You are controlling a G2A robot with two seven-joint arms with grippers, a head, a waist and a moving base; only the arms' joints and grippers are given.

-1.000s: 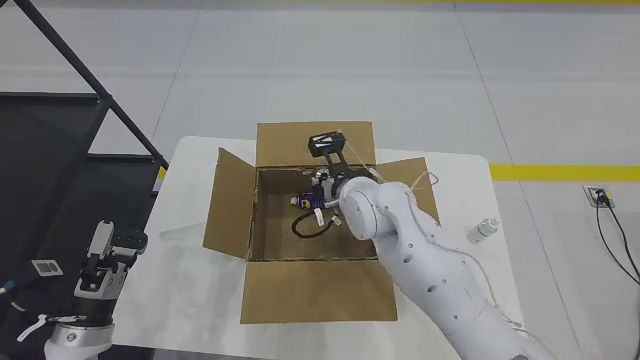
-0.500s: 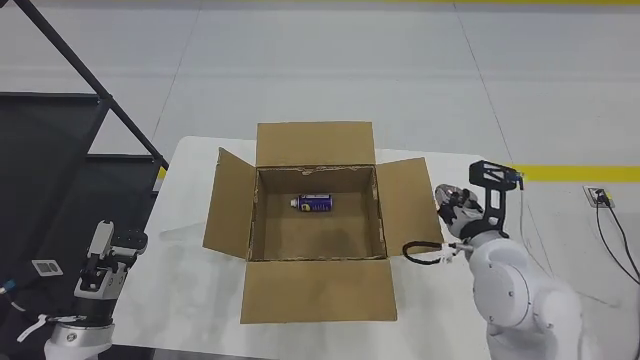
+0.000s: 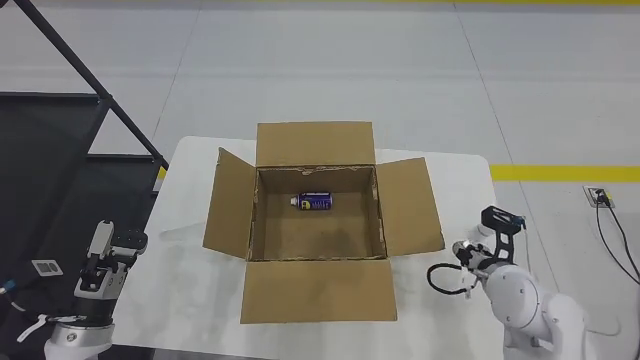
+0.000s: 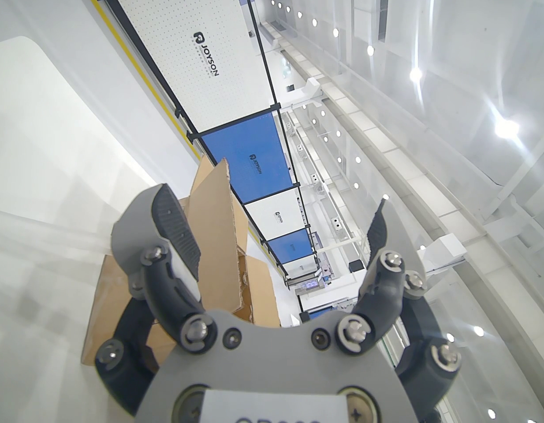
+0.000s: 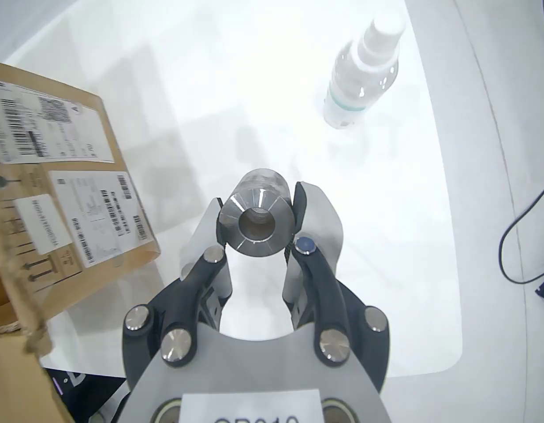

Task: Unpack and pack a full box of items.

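Your right claw (image 5: pixel 258 206) was clamped on a short grey steel cylinder with a hollow bore (image 5: pixel 257 222). One pad pressed each curved side, so the piece sat end-on toward the wrist and could not roll out. You held it over the white worktop (image 5: pixel 236 68), to the right of the open brown cardboard box (image 3: pixel 318 292) and clear of its right flap. By my reading, that put you in the unpacking half of the job, with a set-down due on bare surface.

A clear plastic bottle with a white cap (image 5: pixel 362 81) stood upright near the cylinder but apart from it. You'd have wanted to lower short of it rather than knock it over. A black looped cord (image 3: pixel 438 278) showed beside the claw in the top view; whether it was tied to the cylinder I couldn't tell.

One small blue-labelled can (image 3: pixel 314 201) lay on its side on the box floor, near the far wall, not yet taken out. Your left claw (image 4: pixel 272 204) hung wide and empty off the worktop's left edge, pointed upward, out of the way.
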